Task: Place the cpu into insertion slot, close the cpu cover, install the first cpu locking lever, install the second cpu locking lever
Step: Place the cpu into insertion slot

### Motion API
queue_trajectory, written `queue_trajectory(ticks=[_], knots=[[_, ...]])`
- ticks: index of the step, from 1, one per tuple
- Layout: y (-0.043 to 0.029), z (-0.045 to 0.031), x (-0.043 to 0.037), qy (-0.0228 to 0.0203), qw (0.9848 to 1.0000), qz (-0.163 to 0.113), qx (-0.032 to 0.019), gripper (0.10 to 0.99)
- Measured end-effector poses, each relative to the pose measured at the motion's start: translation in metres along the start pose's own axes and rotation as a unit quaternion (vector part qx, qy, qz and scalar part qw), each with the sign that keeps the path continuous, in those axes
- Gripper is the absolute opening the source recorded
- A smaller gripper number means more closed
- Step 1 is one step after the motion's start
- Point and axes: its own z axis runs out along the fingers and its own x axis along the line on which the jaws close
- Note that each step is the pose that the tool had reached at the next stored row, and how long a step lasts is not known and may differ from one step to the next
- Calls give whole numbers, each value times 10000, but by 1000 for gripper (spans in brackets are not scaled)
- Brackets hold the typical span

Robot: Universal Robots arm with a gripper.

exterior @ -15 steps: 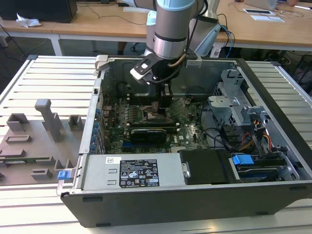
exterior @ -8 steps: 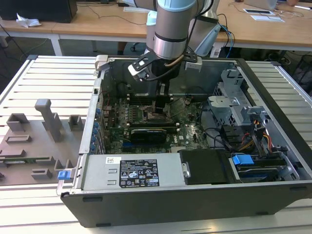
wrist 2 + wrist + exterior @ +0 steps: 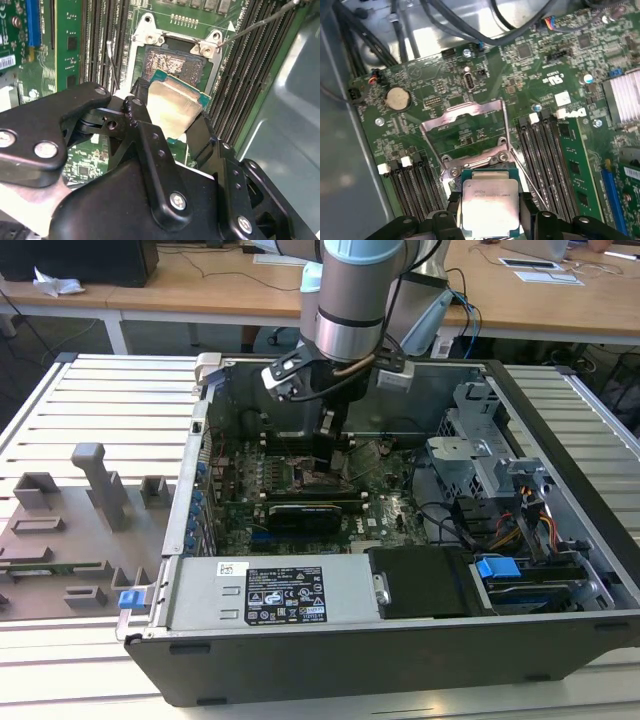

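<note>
Claw (image 3: 171, 108) is pinching the cpu (image 3: 167, 100) by its edges | hovering it over the insertion slot (image 3: 172, 65), 12 o'clock of the black card (image 3: 305, 512) in the exterior view | cpu cover (image 3: 462, 113) standing open | risk imo: tilted-looking chip landing crooked, bending pins

Socket partly hidden
In the second wrist view the cpu (image 3: 172, 102) covers part of the insertion slot (image 3: 172, 65); the gripper (image 3: 169, 112) hides two cpu edges.
</note>
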Motion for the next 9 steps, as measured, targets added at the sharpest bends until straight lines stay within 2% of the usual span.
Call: queue_trajectory(ticks=[3,6,8,9], knots=[[0,0,0,6,9998,197,10,541],[0,0,0,7,9998,212,10,541],[1,0,0,3,10000,99,5,541],[0,1,0,-3,10000,-85,-4,541]])
